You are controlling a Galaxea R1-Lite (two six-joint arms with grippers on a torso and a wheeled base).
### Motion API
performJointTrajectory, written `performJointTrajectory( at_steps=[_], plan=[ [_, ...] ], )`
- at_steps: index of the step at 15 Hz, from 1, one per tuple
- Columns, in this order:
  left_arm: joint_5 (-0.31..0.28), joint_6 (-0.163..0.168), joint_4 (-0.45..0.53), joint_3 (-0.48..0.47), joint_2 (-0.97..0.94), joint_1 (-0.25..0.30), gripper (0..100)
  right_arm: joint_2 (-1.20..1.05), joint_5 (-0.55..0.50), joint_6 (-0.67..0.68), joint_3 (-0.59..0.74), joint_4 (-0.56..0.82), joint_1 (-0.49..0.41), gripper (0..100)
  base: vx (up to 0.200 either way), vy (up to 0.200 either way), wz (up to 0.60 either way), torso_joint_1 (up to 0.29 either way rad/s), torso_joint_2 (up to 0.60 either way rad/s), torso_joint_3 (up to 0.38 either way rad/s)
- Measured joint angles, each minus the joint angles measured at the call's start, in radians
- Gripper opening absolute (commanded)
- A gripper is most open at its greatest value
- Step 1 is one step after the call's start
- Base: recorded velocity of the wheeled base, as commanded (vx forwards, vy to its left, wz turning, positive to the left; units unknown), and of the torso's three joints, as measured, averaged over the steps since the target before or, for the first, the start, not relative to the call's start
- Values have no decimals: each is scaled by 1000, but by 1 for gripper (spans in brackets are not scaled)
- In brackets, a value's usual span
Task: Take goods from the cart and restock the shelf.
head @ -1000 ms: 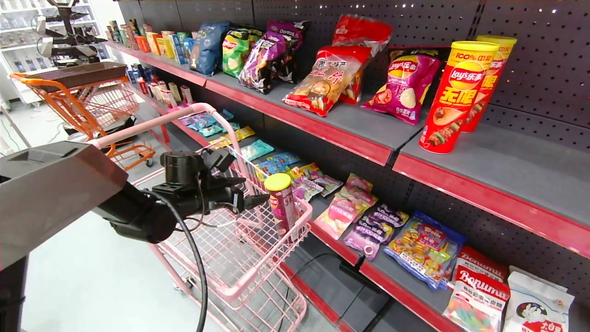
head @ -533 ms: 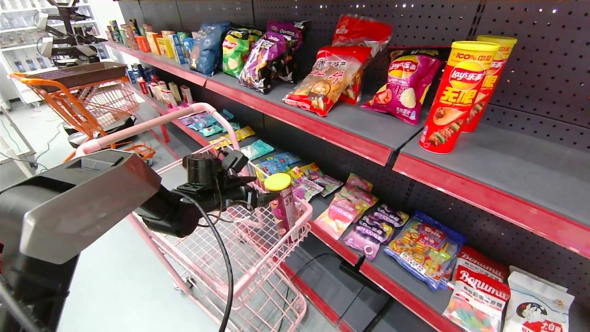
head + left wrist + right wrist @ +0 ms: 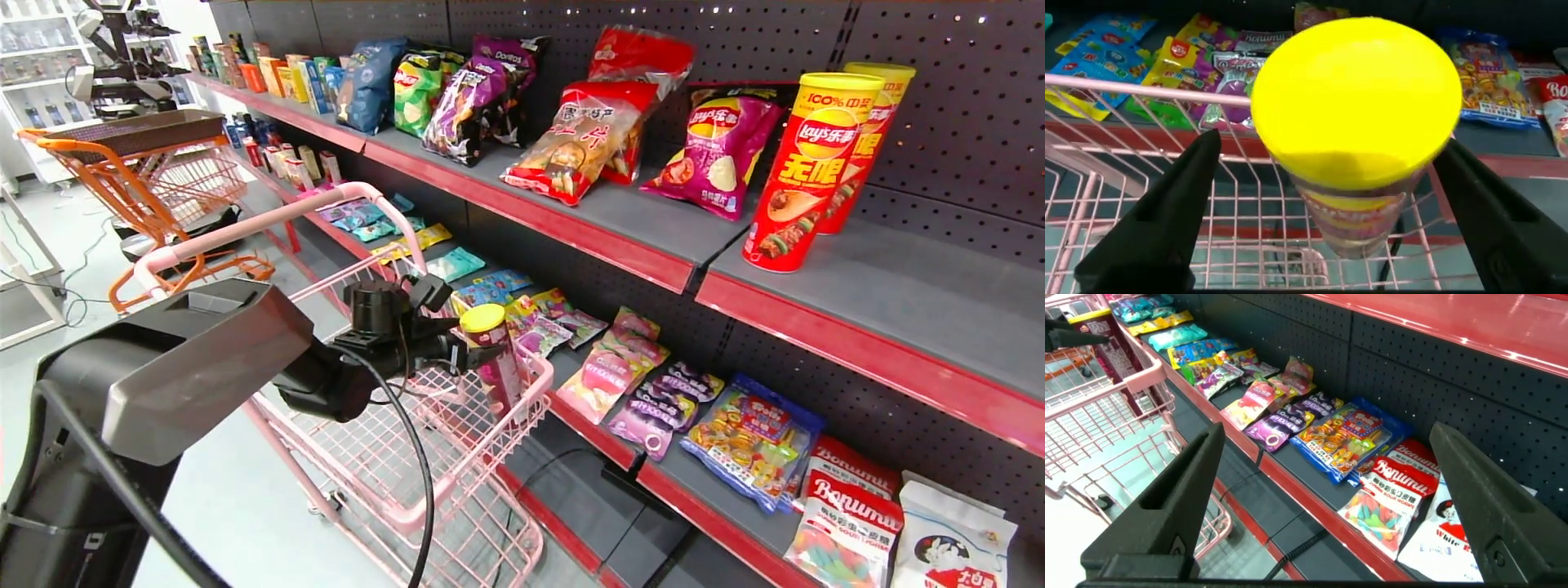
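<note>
Dark pegboard wall [image 3: 963, 122] behind, pale grey floor [image 3: 212, 506], orange cart [image 3: 163, 180] far left, white glass cabinet [image 3: 33, 65] beyond it.

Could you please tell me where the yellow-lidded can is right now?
In the head view, the yellow-lidded can stands left of centre, in the corner of the pink cart nearest the lower shelf, framed by the open left hand.

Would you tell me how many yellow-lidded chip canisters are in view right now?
3. One red canister stands on the upper shelf, a second right behind it, and a purple canister stands in the pink cart. Others may be hidden.
</note>
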Motion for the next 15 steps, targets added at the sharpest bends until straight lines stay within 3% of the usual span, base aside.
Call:
performJointTrajectory(
  at_steps=[4,5,11,15],
  plan=[
    [1,-21,-1,-86,56,-10,100,0,0,0,0,0,0,100,0,0,0,0,0,0],
    [1,-26,-2,-100,66,-14,0,0,0,0,0,0,0,100,0,0,0,0,0,0],
    [19,-31,-17,-118,82,-39,0,0,0,0,0,0,0,100,0,0,0,0,0,0],
    [30,-77,-20,5,-33,-26,0,0,0,0,0,1,0,100,0,0,0,0,0,0]
  ],
)
